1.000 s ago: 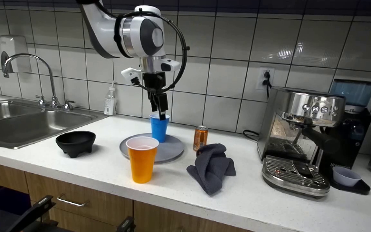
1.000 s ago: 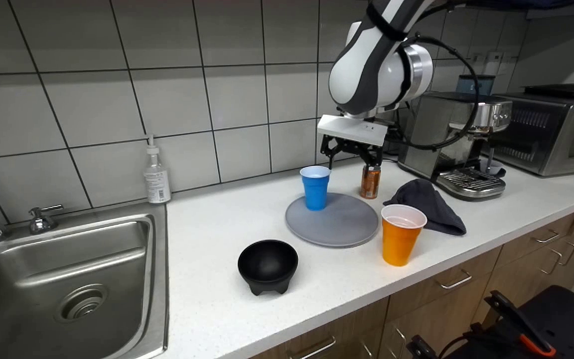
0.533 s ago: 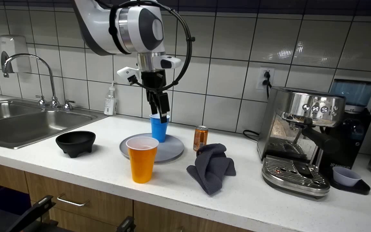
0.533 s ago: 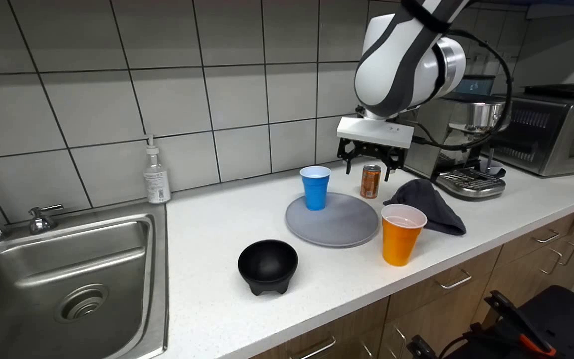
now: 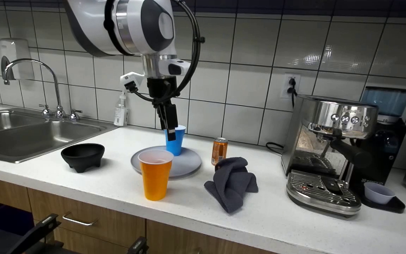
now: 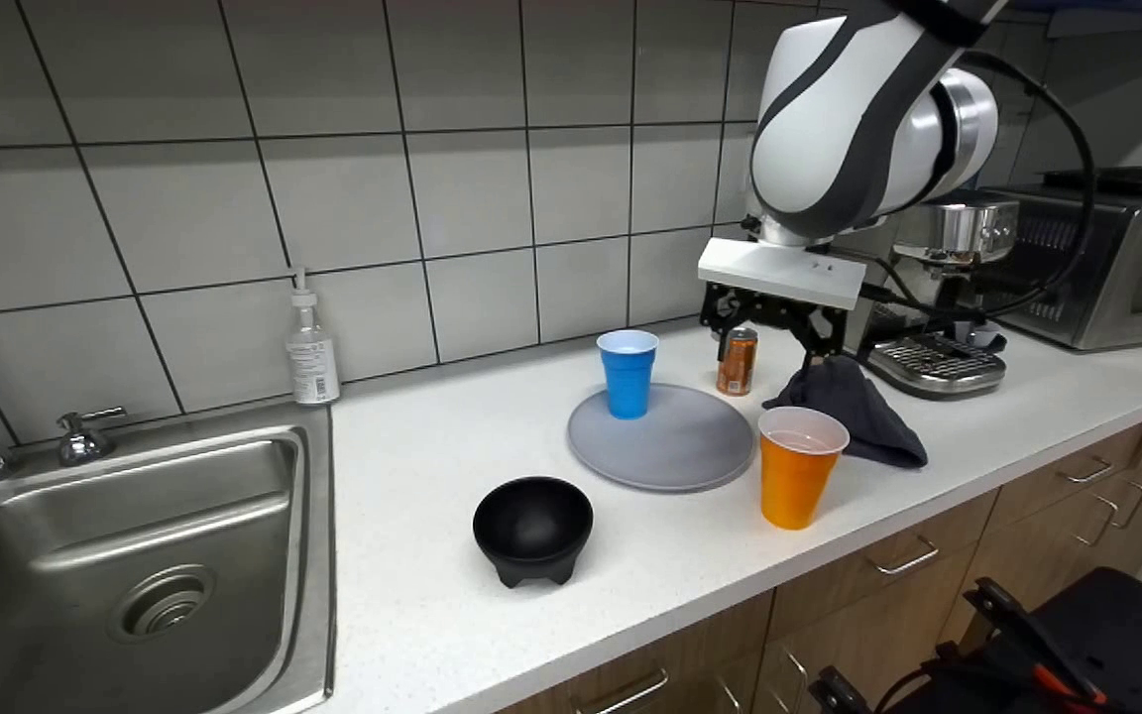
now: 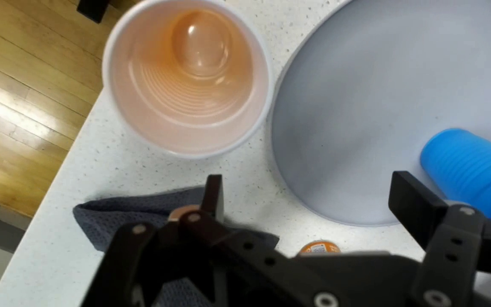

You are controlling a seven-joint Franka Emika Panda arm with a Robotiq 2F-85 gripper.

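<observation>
We have the black two-fingered gripper hanging above the white speckled countertop, its fingers spread wide, and there is nothing in its hold! In the wrist view, the round matte-grey plate fills two o'clock and the crumpled dark-grey cloth pokes out at eight. Now we take an exterior view, with the plate as our clock: the ribbed blue plastic cup stands upright on it toward ten; on the countertop the orange metal can sits near two, the cloth lies at three, the white-rimmed orange plastic cup stands upright at four, and the black bowl on stubby feet sits at eight. Farther out, between eight and nine, we find the stainless-steel sink let into the countertop, a clear pump bottle at its two o'clock corner. Behind all of it run large pale wall tiles with dark joints. In an exterior view we get the gleaming silver espresso machine at three o'clock, a black grinder just beside it, a white wall dispenser away at ten, and wood-grain drawers under the countertop's edge from six round to eight. And in the wrist view we catch honey-coloured floorboards between nine and ten, past the countertop's edge.
</observation>
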